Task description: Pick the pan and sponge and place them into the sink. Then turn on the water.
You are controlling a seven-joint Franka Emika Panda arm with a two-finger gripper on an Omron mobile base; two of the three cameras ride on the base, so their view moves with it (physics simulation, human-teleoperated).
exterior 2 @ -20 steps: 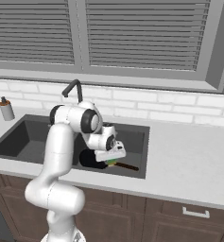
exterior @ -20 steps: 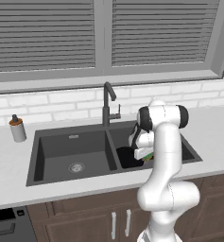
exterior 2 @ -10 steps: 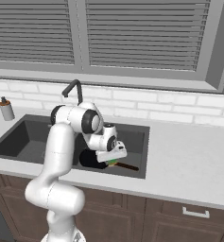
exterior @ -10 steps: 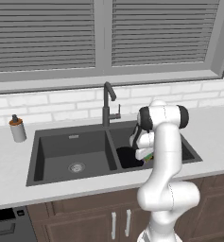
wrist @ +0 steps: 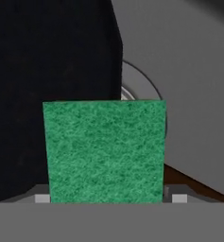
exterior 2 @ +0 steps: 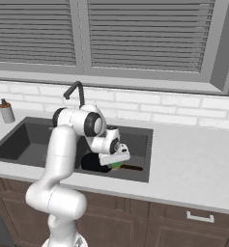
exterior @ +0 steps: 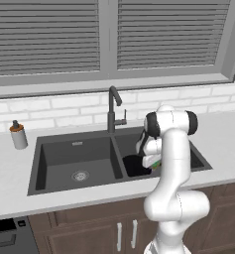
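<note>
- The tool [exterior 2: 117,164] hangs low over the right basin of the sink [exterior 2: 140,140], a little below the centre of the right base view.
- In the hand view the sponge [wrist: 105,151] shows its green face in the lower middle of the frame, between the two small finger tips [wrist: 179,198] at the bottom edge. I cannot tell if the tips press it or stand apart from it.
- In the right base view a small green piece of the sponge [exterior 2: 117,166] shows just under the tool.
- The pan [exterior 2: 93,163] lies in the right basin, to the left of the tool in the right base view; its handle [exterior 2: 133,168] points to the right.
- In the left base view the pan [exterior: 134,165] is a black round form in the middle of the frame.
- The faucet [exterior: 112,110] stands behind the sink, above the centre.
- A soap bottle [exterior: 19,135] stands on the tabletop [exterior: 10,173] at the left edge.
</note>
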